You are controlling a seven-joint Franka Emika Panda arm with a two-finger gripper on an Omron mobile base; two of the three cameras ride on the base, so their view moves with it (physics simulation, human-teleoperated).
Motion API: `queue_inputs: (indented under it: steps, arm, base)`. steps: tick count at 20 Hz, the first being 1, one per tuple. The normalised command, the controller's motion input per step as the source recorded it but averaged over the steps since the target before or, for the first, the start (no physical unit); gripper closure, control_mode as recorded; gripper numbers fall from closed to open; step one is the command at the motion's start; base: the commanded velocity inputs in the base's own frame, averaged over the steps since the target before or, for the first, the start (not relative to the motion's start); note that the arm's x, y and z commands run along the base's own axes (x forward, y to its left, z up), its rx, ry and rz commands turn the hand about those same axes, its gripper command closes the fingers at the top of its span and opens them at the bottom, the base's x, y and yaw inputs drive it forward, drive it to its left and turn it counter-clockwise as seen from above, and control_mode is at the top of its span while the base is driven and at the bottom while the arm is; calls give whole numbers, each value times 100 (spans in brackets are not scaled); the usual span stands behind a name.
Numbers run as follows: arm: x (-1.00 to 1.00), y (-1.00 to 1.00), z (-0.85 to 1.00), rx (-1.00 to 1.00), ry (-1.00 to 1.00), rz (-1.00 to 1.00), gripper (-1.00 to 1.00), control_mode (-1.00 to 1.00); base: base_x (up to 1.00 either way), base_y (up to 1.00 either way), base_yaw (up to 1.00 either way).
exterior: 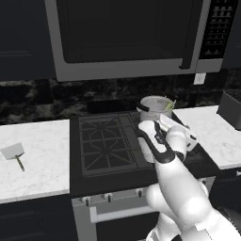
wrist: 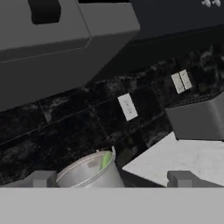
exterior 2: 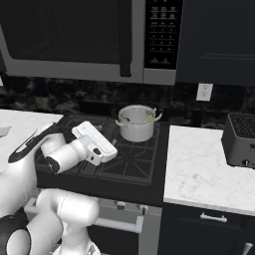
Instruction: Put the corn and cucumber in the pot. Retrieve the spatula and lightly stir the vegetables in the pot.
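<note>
Tool (exterior 2: 102, 144) jaws stand spread wide with nothing between them, the hand raised above the stove (exterior: 106, 143) just in front of the pot (exterior 2: 136, 123). In the hand view the fingertips (wrist: 41, 178) rise at the lower edge with the pot's rim between and just beyond them, so the hand looks nearly level, aimed past the pot at the dark backsplash (wrist: 78, 127), the outlet (wrist: 127, 106) and the toaster (wrist: 197, 117).

Something green, pale to yellow-green, shows inside the pot against its far wall. That is probably the corn or the cucumber or both; I cannot tell them apart, but neither lies on the tabletop near the tool, so the vegetables appear to be already in. Empty, spread jaws fit that: the loading looks finished and the hand is free for the next pick.

Well away from the tool, on the far tabletop (exterior: 42, 160) beyond the stove on the side opposite the pot, lies the spatula (exterior: 15, 154), flat, blade away from the edge, handle toward the front. It is untouched. Reaching it will likely call for a wide swing or a drive of the base.

The arm (exterior: 183, 193) rises from the base, elbow bent, forearm stretched forward over the front burners, wrist turned so the hand faces the wall.
</note>
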Motion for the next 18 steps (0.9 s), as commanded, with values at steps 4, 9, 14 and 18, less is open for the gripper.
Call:
queue_inputs:
  steps: [4, 9, 14, 18]
  arm:
    - [-75, 0, 100, 15, -1, 0, -100, -100]
    - [-80, 0, 100, 9, -7, 2, -100, -100]
    - [-81, 1, 100, 4, -13, 2, -100, -100]
    - [-59, 13, 100, 0, -28, 7, -100, -100]
  base:
    - [0, 0, 0]
    - [0, 0, 0]
    - [0, 0, 0]
    - [0, 0, 0]
